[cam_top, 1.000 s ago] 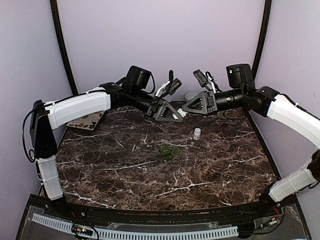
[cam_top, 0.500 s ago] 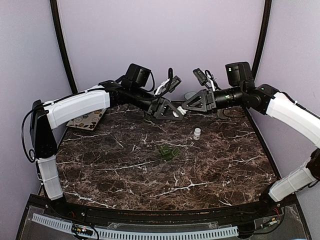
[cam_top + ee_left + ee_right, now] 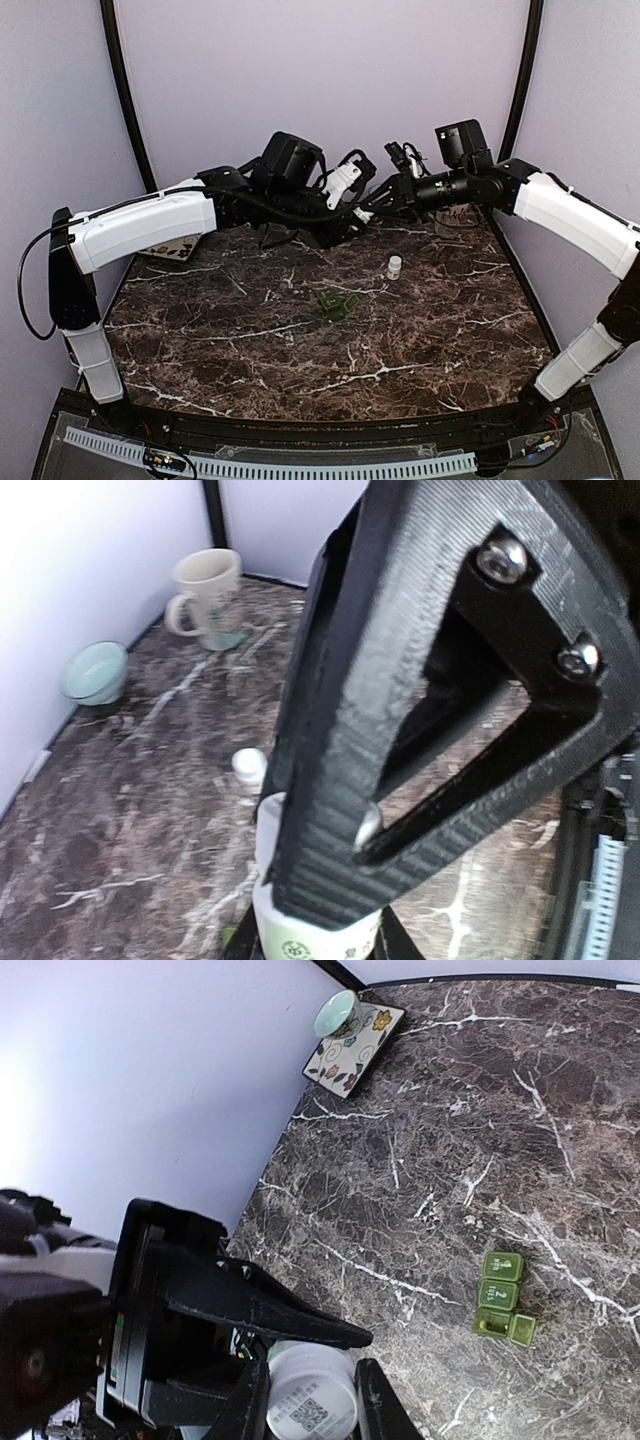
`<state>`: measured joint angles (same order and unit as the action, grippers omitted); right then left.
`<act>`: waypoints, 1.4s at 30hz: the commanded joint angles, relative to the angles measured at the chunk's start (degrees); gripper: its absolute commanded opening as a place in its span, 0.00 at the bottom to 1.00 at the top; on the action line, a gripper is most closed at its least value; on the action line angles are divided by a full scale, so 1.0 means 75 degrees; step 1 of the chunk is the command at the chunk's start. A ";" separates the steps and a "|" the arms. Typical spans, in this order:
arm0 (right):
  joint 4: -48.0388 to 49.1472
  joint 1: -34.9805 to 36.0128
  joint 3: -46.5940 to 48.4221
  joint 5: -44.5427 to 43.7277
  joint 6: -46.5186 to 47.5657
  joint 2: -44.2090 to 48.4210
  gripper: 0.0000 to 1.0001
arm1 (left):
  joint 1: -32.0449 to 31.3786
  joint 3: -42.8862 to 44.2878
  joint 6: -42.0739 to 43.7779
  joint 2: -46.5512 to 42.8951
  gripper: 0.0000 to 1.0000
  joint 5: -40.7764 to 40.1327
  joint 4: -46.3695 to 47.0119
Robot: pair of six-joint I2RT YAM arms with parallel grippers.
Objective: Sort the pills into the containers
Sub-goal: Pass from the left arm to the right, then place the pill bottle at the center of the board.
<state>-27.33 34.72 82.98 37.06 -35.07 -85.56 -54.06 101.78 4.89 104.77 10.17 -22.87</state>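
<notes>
A white pill bottle (image 3: 310,1403) with a QR label on its end hangs in the air over the back of the table. My left gripper (image 3: 312,880) is shut on its body (image 3: 300,930). My right gripper (image 3: 310,1400) has its two fingers (image 3: 246,1400) against the bottle's sides, clamped on that end. In the top view the two grippers meet at the bottle (image 3: 363,214), the left gripper (image 3: 345,218) coming from the left and the right gripper (image 3: 376,204) from the right. A green pill organizer (image 3: 337,303) (image 3: 500,1300) lies on the marble mid-table, one lid open. No loose pills show.
A small white vial (image 3: 394,266) (image 3: 248,767) stands right of the organizer. A mug (image 3: 205,598) and a teal bowl (image 3: 95,670) sit at the back right. A flowered plate (image 3: 355,1040) with a teal cup (image 3: 335,1010) lies at the back left.
The right gripper moved left and closed on the bottle's end. The left arm swung right and turned, still holding the bottle.
</notes>
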 commanded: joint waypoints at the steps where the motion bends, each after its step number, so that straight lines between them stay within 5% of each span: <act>1: 0.0119 0.0401 0.0261 0.0463 -0.0100 -0.0246 0.00 | -0.0477 -0.0323 0.0510 -0.0235 0.00 -0.2107 0.1753; 22: -0.0155 0.0333 0.0471 -0.0451 0.0092 -0.0132 0.00 | -0.0470 -0.1349 0.0266 -0.0855 0.67 -0.2317 0.2009; 36: -0.0455 0.0054 0.0369 -0.1880 0.0300 0.0088 0.00 | -0.0467 -0.2796 -0.0298 -0.1811 0.73 -0.2780 0.2024; 42: -0.1020 -0.0056 0.0277 -0.3388 0.0867 -0.0076 0.00 | -0.0467 -0.3420 -0.0651 -0.2278 0.73 -0.3023 0.2173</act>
<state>-32.34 35.00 85.14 20.95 -32.14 -86.52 -57.43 78.91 2.52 92.03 -10.57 -8.38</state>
